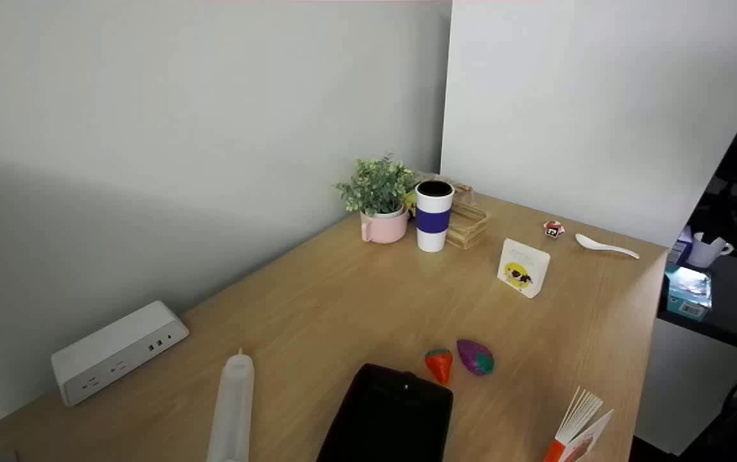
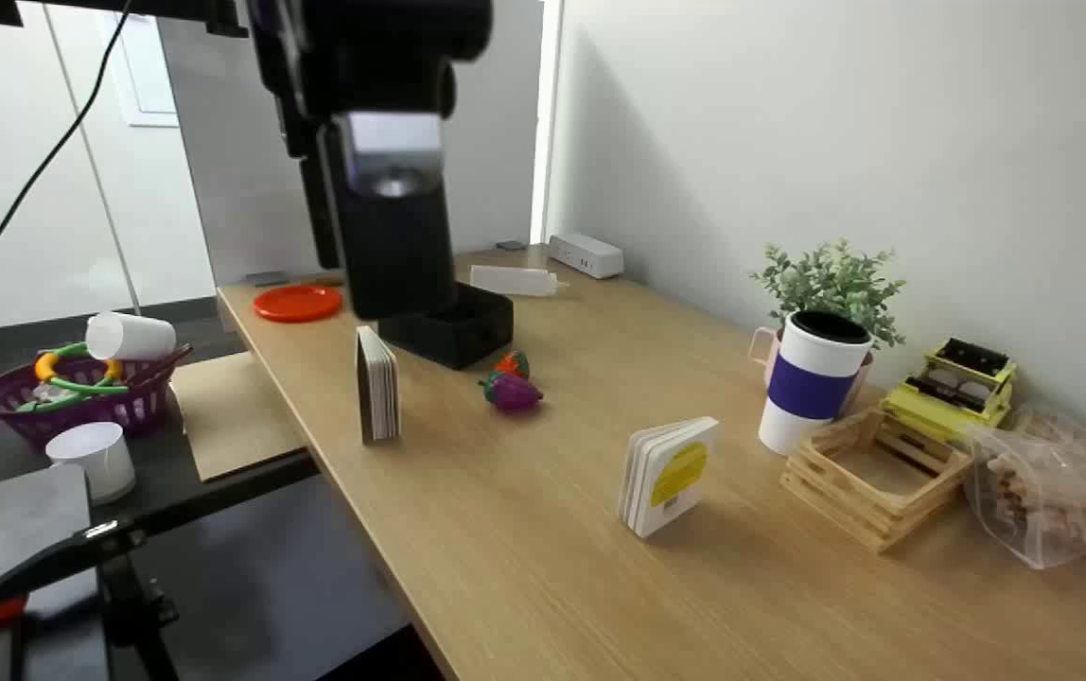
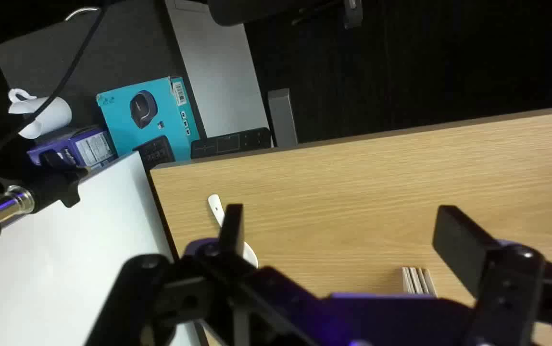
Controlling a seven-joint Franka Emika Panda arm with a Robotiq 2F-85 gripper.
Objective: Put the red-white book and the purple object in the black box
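Observation:
The red-white book (image 1: 577, 431) stands on end near the table edge, its pages fanned; in an exterior view the same book (image 2: 379, 386) shows mostly its page edges. A purple object (image 1: 475, 357) with a green end lies beside the black box (image 1: 389, 417), which the frame's bottom cuts off. Both the purple object (image 2: 511, 390) and the black box (image 2: 467, 326) show again from across the table. High over the table, my gripper (image 3: 345, 235) is open with nothing between its fingers. Neither the box nor the purple object appears in the wrist view.
A red-orange strawberry-like item (image 1: 439, 366) sits between box and purple object. Farther along stand a white cow book (image 1: 523, 268), a tumbler (image 1: 433, 217), a potted plant (image 1: 381, 192) and a wooden crate (image 2: 879, 478). A white bottle (image 1: 232, 410) and red plate (image 2: 297, 303) flank the box.

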